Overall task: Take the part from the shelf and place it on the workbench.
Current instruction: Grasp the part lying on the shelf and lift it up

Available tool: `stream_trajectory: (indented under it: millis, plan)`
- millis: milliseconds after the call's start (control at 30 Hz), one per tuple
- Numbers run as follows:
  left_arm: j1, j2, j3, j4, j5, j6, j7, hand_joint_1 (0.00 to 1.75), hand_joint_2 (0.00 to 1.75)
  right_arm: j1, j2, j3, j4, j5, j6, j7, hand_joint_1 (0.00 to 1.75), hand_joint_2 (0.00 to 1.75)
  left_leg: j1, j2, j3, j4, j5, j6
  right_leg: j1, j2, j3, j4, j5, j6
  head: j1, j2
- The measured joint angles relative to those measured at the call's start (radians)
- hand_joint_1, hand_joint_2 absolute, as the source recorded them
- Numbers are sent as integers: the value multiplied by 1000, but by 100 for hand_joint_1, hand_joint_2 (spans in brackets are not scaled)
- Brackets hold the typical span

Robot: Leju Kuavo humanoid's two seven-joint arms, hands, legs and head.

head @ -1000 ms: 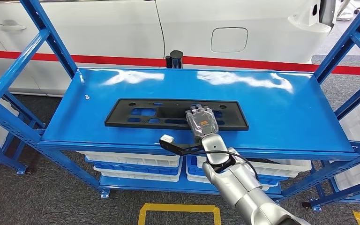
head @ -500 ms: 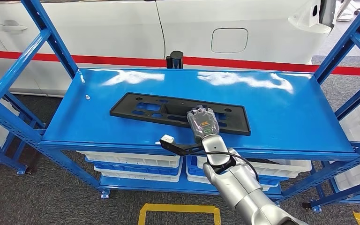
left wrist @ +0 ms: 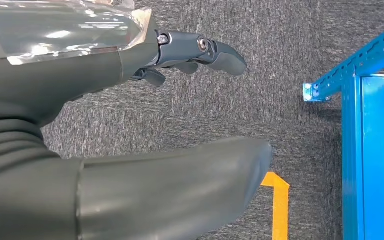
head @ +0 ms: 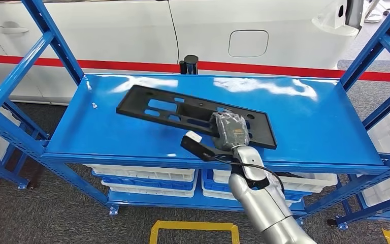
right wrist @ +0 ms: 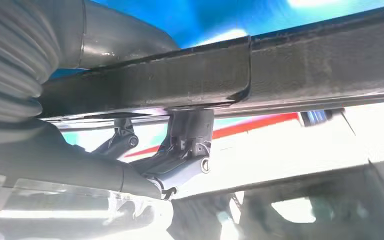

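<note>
The part (head: 177, 112) is a long flat black plastic plate with several cut-outs. It hangs tilted above the blue shelf top (head: 310, 122), its left end raised. My right hand (head: 228, 130) grips its near edge toward the right end, fingers over the top face. In the right wrist view the part's edge (right wrist: 240, 75) crosses the picture, with my fingers (right wrist: 190, 145) wrapped around it and the thumb on the other side. My left hand (left wrist: 145, 125) hangs over grey carpet, thumb and fingers (left wrist: 205, 50) apart, holding nothing.
Blue uprights and diagonal braces (head: 45, 46) frame the shelf on both sides. White and blue bins (head: 147, 175) sit on the lower level. A white car body (head: 208, 30) with a red stripe stands behind the rack. Yellow floor tape (head: 193, 229) marks the carpet in front.
The part has come up off the shelf top, its left end rising and swinging away from me. My right hand has lifted slightly with it, still gripping the near edge.
</note>
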Motion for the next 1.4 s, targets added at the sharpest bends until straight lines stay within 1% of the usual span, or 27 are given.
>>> stream_trajectory:
  millis: [133,200,267,400,567,633,700,867,1000,1067,1200,1400]
  plan:
    - [1,-4,15,0,-21,-2,-2,0,0,48,-25,-73,-226,-211,-23,-87,175,175,-1,0,-2,0,0,0,0,0,-2,0,0,0,0,0]
    - [2,-6,20,0,-29,-2,-2,0,87,58,-43,-103,-326,-264,-29,-113,175,175,-1,0,-2,0,0,0,-1,0,-2,0,0,0,0,0]
    - [2,-7,22,0,-33,-2,-2,0,175,66,-58,-125,-401,-286,-33,-126,175,175,-1,0,-2,0,-1,0,-1,1,-2,0,0,0,0,0]
    - [2,-9,26,0,-49,4,-8,0,175,93,-97,-152,-521,-370,-95,-205,175,175,-1,0,-2,0,-1,0,-1,0,-3,0,0,0,0,0]
    - [2,-13,42,0,-47,11,-20,0,175,122,-180,-197,-678,-499,-176,-311,175,175,-2,0,-3,0,-1,0,-1,1,-3,0,0,0,0,0]
    - [3,-15,57,0,-31,18,-21,0,175,142,-211,-219,-742,-535,-212,-363,175,175,-2,0,-3,0,-2,1,-2,0,-3,0,0,0,0,0]
    - [6,-17,73,0,-19,26,-20,0,175,157,-235,-239,-799,-555,-237,-394,175,175,-2,0,-4,0,-2,1,-2,1,-3,0,0,0,0,0]
    - [9,-22,97,0,-11,42,-23,0,175,193,-277,-273,-886,-604,-273,-433,175,175,-2,1,-4,0,-3,2,-2,1,-3,0,0,0,0,0]
    - [13,-28,114,0,-7,41,-29,0,175,245,-314,-300,-923,-690,-313,-492,175,175,-2,0,-4,0,-3,2,-2,1,-3,-1,0,0,0,0]
    - [15,-29,118,0,-7,40,-29,0,175,271,-327,-311,-932,-709,-320,-506,175,175,-2,1,-4,0,-3,2,-2,2,-3,-1,0,0,0,0]
    - [15,-31,122,0,-7,40,-29,0,175,294,-341,-323,-942,-714,-326,-514,175,175,-3,1,-3,0,-3,2,-2,2,-3,-1,0,0,0,0]
    - [15,-32,130,0,-6,36,-33,0,175,300,-349,-327,-947,-715,-330,-515,175,175,-2,2,-3,0,-3,2,-2,2,-3,-1,0,0,0,0]
